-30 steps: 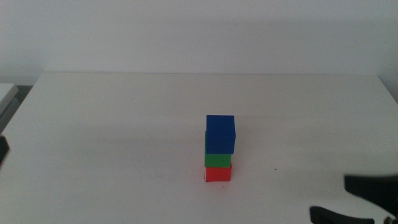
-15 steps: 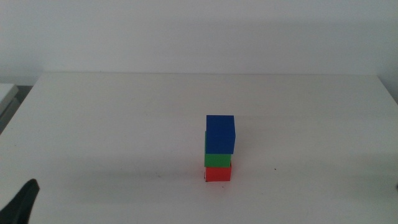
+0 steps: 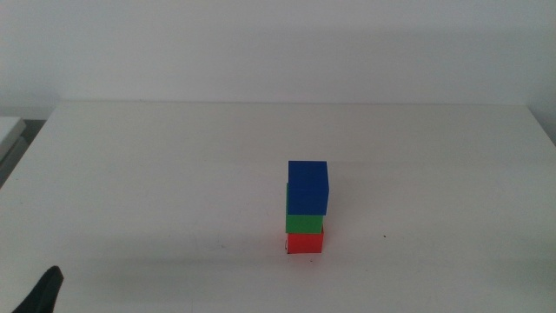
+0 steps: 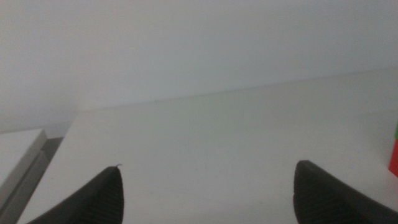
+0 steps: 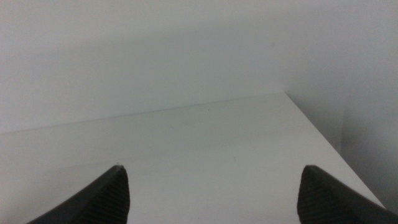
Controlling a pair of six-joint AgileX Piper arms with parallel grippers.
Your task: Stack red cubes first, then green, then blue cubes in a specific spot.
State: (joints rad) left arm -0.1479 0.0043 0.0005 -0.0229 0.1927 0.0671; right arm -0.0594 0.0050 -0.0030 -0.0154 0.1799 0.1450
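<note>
In the middle view a small tower stands on the white table, a little right of centre. The red cube is at the bottom, the green cube sits on it, and the blue cube is on top, slightly offset to the right. Only a dark tip of my left gripper shows at the bottom left corner, far from the tower. In the left wrist view my left gripper is open and holds nothing, and a sliver of the red cube shows at the picture's edge. My right gripper is open over bare table.
A pale wall rises behind the table's far edge. A grey-white object lies off the table's left side. The right wrist view shows the table's far right corner.
The right gripper, at the bottom right corner a second ago, has left the middle view. The left gripper's tip has sunk toward the bottom left corner. The tower has not moved.
</note>
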